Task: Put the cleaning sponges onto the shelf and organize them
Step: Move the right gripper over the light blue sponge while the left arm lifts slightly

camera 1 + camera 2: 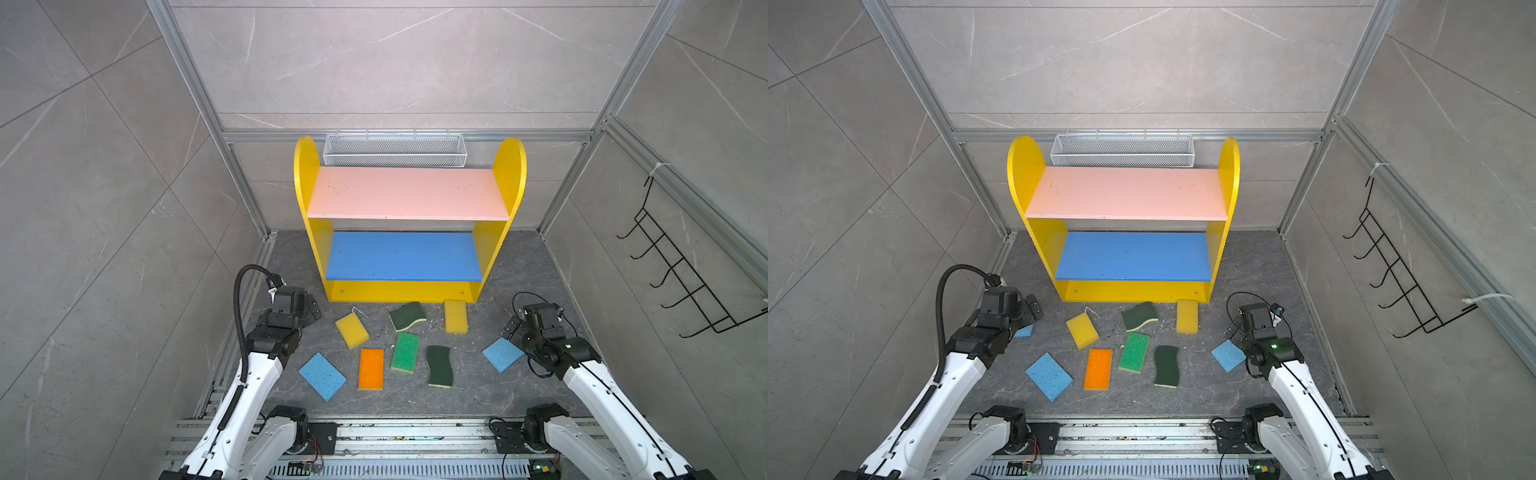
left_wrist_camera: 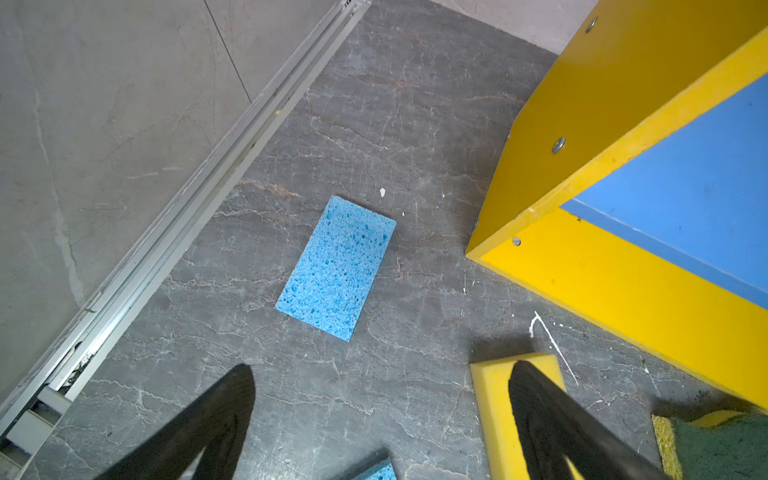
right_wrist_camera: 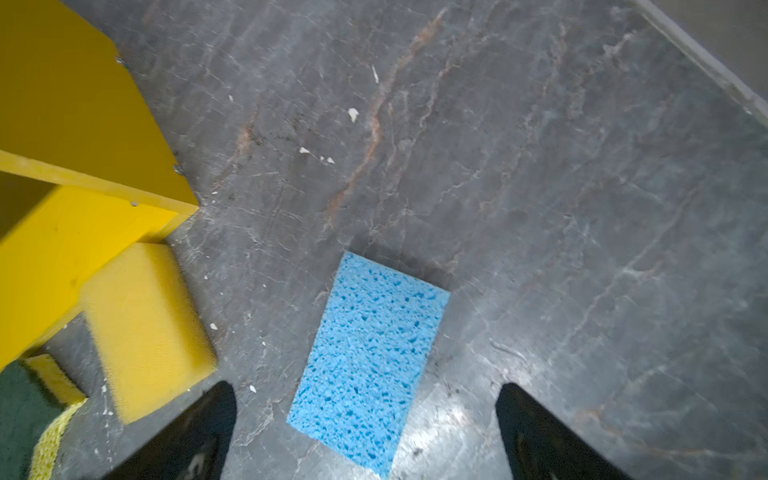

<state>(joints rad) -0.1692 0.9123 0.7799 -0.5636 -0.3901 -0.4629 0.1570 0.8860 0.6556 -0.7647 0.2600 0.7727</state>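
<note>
A light blue porous foam sponge (image 2: 336,268) lies flat on the dark veined desk (image 2: 374,104), ahead of the left claw (image 2: 384,368) and clear of its fingers. A second light blue foam sponge (image 3: 368,361) lies flat just ahead of and below the right claw (image 3: 365,386), its near end roughly centred between the fingers. The small three-tier shelf with yellow round-topped sides, pink upper board and blue middle board (image 1: 305,174) stands beyond both claws, its boards bare; every sponge in view sits on the desk in front of it. The step in hand looks like a first pick. To do it well, each claw should probably turn to square with its sponge, come straight down, span the shorter width and squeeze gently, since foam gives. Both claws are spread wide, holding and touching nothing.
</note>
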